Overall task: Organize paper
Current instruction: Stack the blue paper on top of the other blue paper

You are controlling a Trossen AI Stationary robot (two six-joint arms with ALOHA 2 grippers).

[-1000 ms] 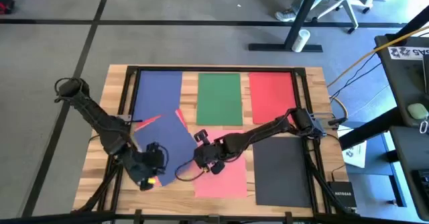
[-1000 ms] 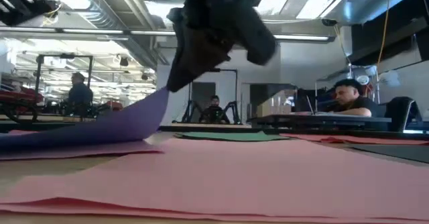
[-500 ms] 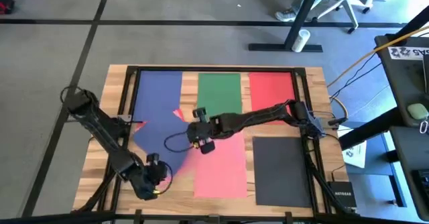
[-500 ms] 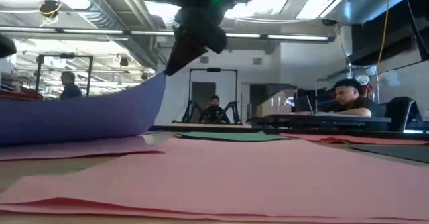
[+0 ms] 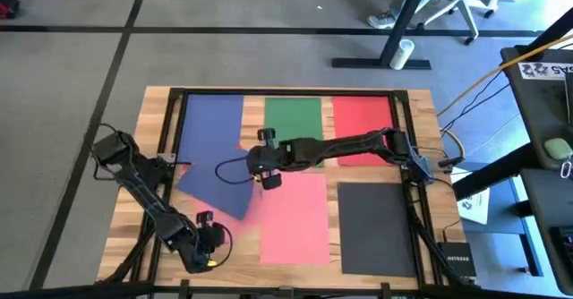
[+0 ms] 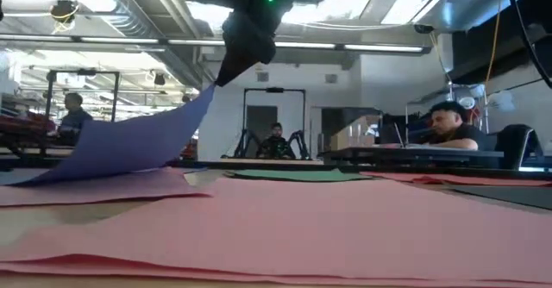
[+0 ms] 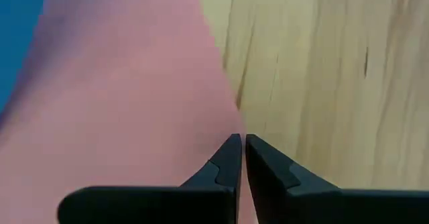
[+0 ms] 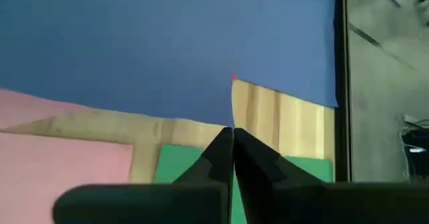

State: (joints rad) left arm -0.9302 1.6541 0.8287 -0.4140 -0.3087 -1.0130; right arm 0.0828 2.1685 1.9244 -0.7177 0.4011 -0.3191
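One blue sheet (image 5: 219, 172) hangs by a corner from the right tool (image 5: 261, 179), lifted off the counter (image 5: 134, 214).
Its fingers are pinched together on that corner (the low view shows the sheet sloping down from the tool to the counter). Below the tool lies the salmon pink sheet (image 5: 294, 218), with the green sheet (image 5: 294, 117), red sheet (image 5: 362, 119) and dark grey sheet (image 5: 376, 227) flat around it. Another blue sheet (image 5: 212, 115) lies beyond the held one. The left tool (image 7: 242, 158) sits nearly closed over the pink sheet's edge, holding nothing.
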